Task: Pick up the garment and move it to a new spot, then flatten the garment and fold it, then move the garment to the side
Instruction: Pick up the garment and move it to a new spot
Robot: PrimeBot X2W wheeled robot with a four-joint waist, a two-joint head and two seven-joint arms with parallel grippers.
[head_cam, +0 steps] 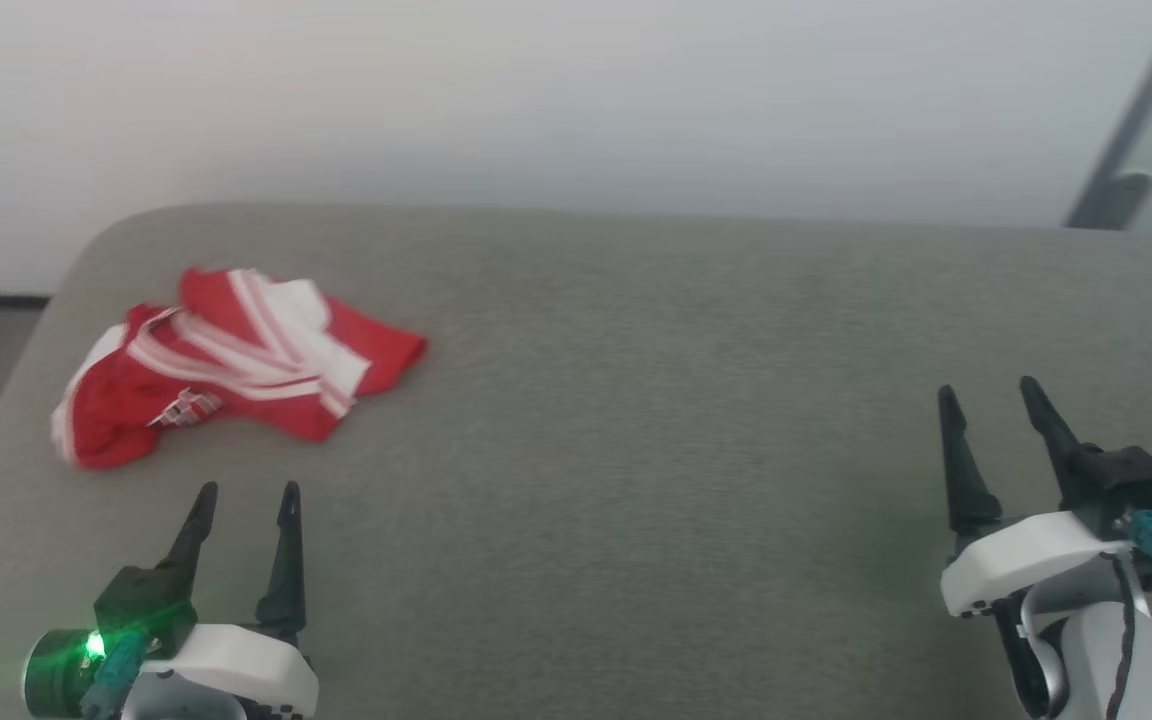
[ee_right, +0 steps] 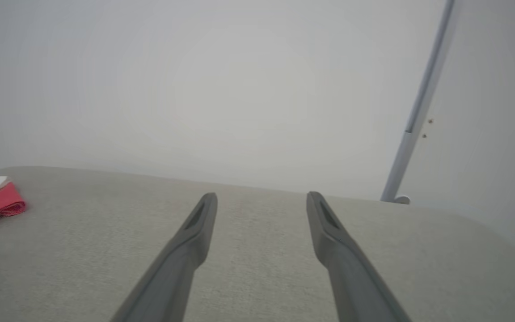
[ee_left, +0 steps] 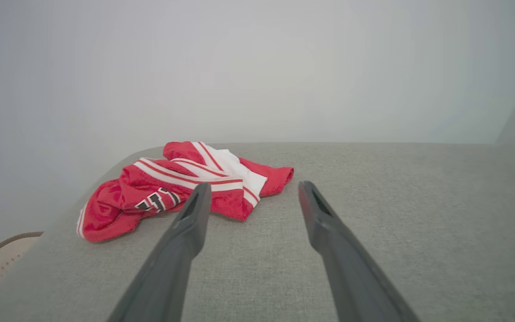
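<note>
Pale wall (head_cam: 576,90) at the back, and in front of me spreads the grey fabric-topped table (head_cam: 636,400), its far left corner rounded. There on the far left part lies the garment (head_cam: 226,365), crumpled in a heap, red with white panels and stripe trim, dark white-edged lettering peeking out on its near side. My left end effector (head_cam: 248,490) sits just short of it, fingers spread apart, gripping nothing, tips aimed at the heap's near edge. My right end effector (head_cam: 986,385) is well apart over the table's right side, released too, nothing between its fingers. A slanted grey pole (head_cam: 1131,115) leans at the far right.
</note>
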